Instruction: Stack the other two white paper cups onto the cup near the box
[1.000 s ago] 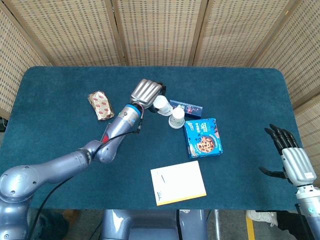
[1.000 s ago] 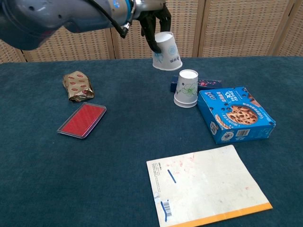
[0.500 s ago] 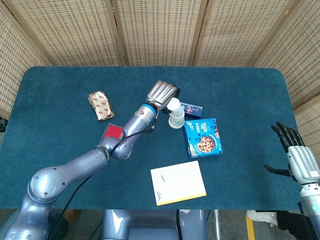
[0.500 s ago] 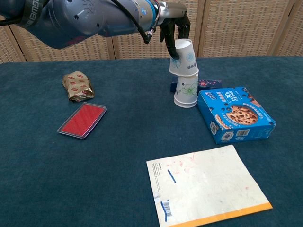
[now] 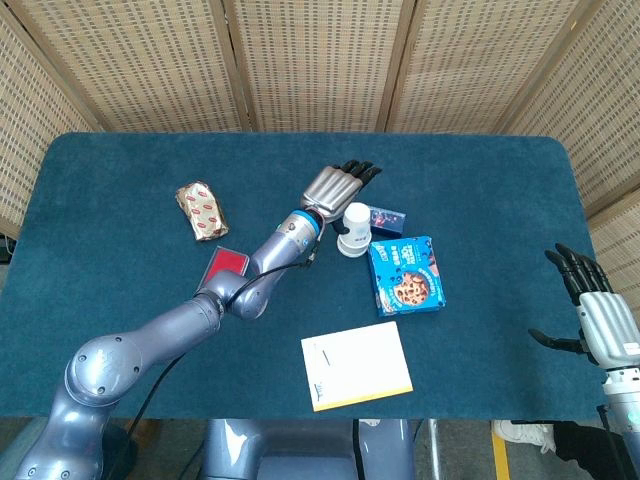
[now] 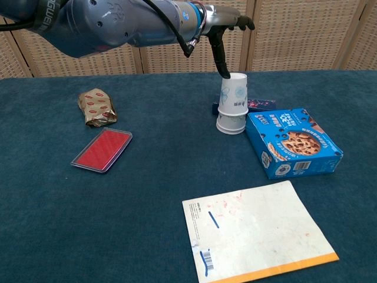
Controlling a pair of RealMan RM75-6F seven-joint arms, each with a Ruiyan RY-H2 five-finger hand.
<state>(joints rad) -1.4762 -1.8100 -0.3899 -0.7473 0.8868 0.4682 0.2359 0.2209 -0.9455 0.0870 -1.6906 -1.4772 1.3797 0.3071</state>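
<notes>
Upside-down white paper cups with a floral print stand nested in one stack [image 5: 354,228] [image 6: 233,106], just left of the blue cookie box [image 5: 407,275] [image 6: 291,141]. The top cup [image 6: 234,93] sits partway down over the one beneath it. My left hand [image 5: 335,185] [image 6: 222,20] hovers over the stack with its fingers spread and holds nothing; its thumb points down close to the top cup's base. At the lower right of the head view my right hand [image 5: 597,318] is open and empty, over the table's right edge. The chest view does not show it.
A small dark blue box [image 5: 386,218] [image 6: 259,104] lies behind the stack. A foil snack packet [image 5: 203,211] [image 6: 97,107] and a red card [image 5: 224,265] [image 6: 102,149] lie to the left. A white notepad [image 5: 356,365] [image 6: 259,233] lies near the front edge.
My left hand carried a tilted cup over the standing cup, set it down on it, and let go with fingers spreading. The right hand barely shifted.
</notes>
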